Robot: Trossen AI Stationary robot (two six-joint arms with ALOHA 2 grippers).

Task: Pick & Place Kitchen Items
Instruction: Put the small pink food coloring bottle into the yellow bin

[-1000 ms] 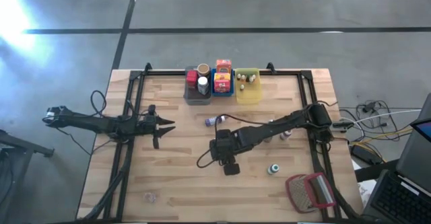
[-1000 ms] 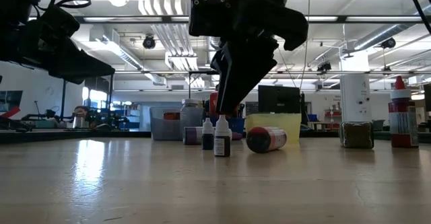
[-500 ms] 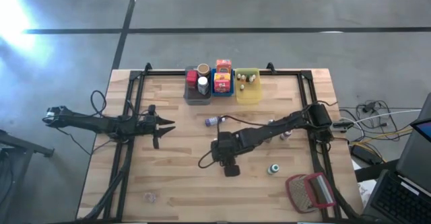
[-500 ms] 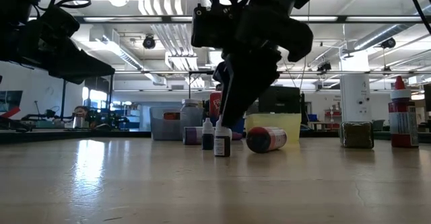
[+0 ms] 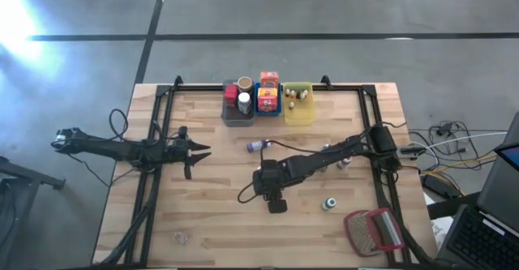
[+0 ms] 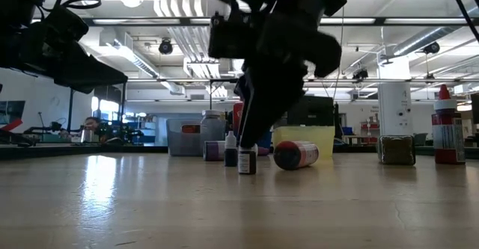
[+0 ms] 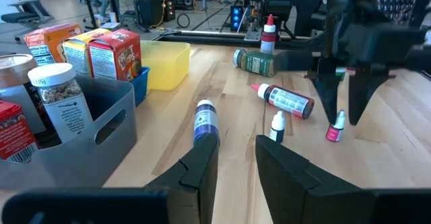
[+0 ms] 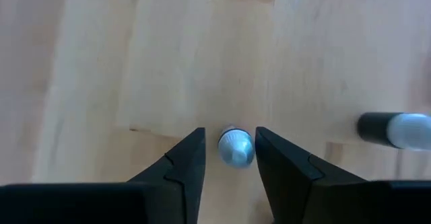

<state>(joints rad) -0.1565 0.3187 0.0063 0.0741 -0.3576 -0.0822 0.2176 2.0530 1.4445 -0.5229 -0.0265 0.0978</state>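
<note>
**Bright Boxes and Bins Stand Out on Pale Wood**

A light, striped-grain wooden table point(image 5: 211, 213) carries a row of bins: grey point(image 5: 235, 113), blue point(image 5: 268, 108) and yellow point(image 5: 298, 112). Orange and yellow boxes point(image 7: 87, 49) with red panels sit in the blue bin. A white-capped jar point(image 7: 64, 106) holds speckled brown contents. A purple-labelled bottle point(image 7: 205, 120) lies nearby. A tiny bottle point(image 8: 236, 146) shows a silvery-white cap. The arms point(image 5: 308, 166) are black; a red-framed grey mesh object point(image 5: 375, 231) completes the scene.
</note>
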